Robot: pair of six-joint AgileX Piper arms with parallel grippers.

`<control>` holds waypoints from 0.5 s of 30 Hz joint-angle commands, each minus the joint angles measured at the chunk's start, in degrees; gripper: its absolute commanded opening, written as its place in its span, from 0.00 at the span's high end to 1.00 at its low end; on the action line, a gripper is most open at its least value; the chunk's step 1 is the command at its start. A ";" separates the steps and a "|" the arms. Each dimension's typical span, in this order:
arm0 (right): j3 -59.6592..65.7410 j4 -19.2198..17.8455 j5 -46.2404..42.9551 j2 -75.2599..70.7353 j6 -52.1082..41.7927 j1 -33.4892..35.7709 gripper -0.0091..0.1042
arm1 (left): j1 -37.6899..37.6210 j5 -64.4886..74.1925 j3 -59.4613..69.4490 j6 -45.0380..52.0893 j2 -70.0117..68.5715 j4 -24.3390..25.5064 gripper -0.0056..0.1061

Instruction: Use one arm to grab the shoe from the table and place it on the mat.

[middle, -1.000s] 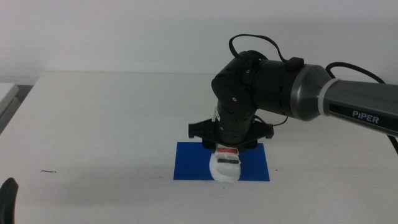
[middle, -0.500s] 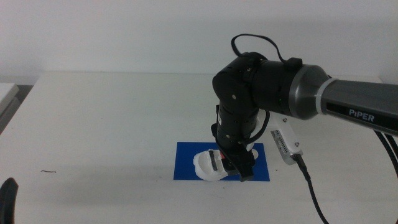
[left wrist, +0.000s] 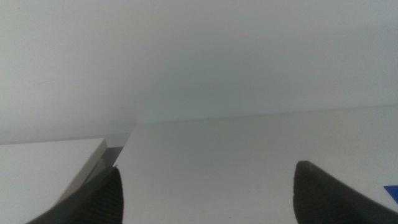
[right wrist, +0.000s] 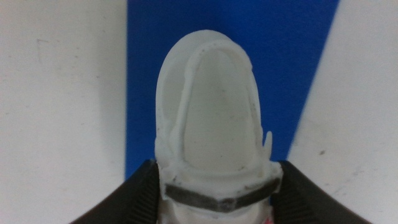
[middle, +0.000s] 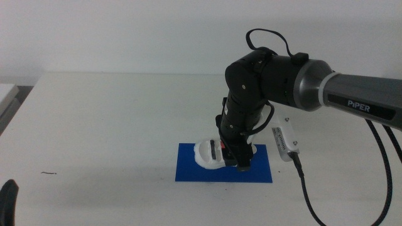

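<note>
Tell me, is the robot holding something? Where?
Yes. The right gripper holds the shoe by its sides near the straps, over the mat. The left gripper holds nothing.

White table [middle: 113, 119], blue mat [middle: 188, 171] flat on its near middle (small dark mark [middle: 49, 173] near the left edge)

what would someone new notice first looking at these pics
The bulky dark right arm reaching in from the right side, its right gripper shut on the small white shoe. The shoe sits over the bright blue mat near the front middle of the white table. The left gripper waits open at the table's near left edge.
</note>
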 commanded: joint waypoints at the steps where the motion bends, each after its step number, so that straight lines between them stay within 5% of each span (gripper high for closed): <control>1: -1.68 -0.20 0.59 0.65 1.39 -0.48 0.85 | 0.00 -0.68 0.02 -0.08 0.28 -0.23 0.11; 15: -6.65 0.92 3.38 6.80 1.39 -1.11 0.85 | 0.00 -0.68 0.02 -0.08 0.28 -0.23 0.11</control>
